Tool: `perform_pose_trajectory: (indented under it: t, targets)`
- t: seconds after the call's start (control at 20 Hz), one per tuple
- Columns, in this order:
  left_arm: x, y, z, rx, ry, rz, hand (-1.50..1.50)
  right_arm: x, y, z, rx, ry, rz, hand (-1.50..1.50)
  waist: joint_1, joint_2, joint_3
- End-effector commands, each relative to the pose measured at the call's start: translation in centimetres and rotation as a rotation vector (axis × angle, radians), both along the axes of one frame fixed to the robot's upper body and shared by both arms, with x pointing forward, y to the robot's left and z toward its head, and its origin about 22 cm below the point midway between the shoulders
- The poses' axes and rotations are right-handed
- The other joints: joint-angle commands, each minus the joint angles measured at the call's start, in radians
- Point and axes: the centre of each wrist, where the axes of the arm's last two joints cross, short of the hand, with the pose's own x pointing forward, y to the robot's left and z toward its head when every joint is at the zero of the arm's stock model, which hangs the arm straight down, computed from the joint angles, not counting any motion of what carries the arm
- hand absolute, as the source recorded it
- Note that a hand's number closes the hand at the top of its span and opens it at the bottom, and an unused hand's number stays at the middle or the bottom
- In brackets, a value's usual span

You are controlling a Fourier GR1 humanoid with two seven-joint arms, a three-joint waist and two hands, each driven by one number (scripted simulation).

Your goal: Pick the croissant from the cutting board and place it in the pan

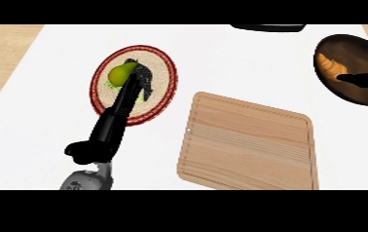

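The orange-brown croissant (329, 65) lies inside the dark brown pan (343, 93) at the right edge, against its left wall. The wooden cutting board (248, 143) sits at centre right with nothing on it. Only a black bit of my right hand (357, 79) shows at the right edge, over the pan just right of the croissant. My left hand (123, 104) stretches up from the lower left over a red-rimmed woven plate (164, 63), fingers bent, their tips beside a green pear-like fruit (119, 73) on that plate.
A dark, flat object (269, 27) is cut off by the top edge. The white counter (237, 60) ends at a wooden strip (16, 46) on the far left. My grey left forearm (87, 180) enters at the bottom left.
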Motion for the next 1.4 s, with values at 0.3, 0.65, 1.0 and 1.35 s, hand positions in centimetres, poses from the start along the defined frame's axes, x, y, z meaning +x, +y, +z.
perform_pose_trajectory:
  t: [0.3,0.65,1.0,1.35]
  targets:
    - [0.5,1.1,0.5,0.004,0.01,0.035,0.0,-5.3,-6.0,0.0,0.298,-0.005,0.18,-1.5,-0.041,-0.009,0.0]
    - [-0.9,1.0,-0.9,-0.01,0.015,0.047,0.0,-7.6,-7.9,-0.1,0.311,-0.004,0.278,-1.5,-0.027,-0.011,0.001]
    - [-0.5,2.3,-0.5,-0.002,0.016,0.048,0.0,-9.9,-8.9,-1.6,0.268,-0.007,0.299,-1.5,-0.043,-0.018,0.0]
    - [-0.6,1.1,-1.6,0.005,0.035,0.039,0.0,-10.1,-9.5,-0.5,0.216,0.017,0.308,-1.5,-0.044,-0.017,-0.001]
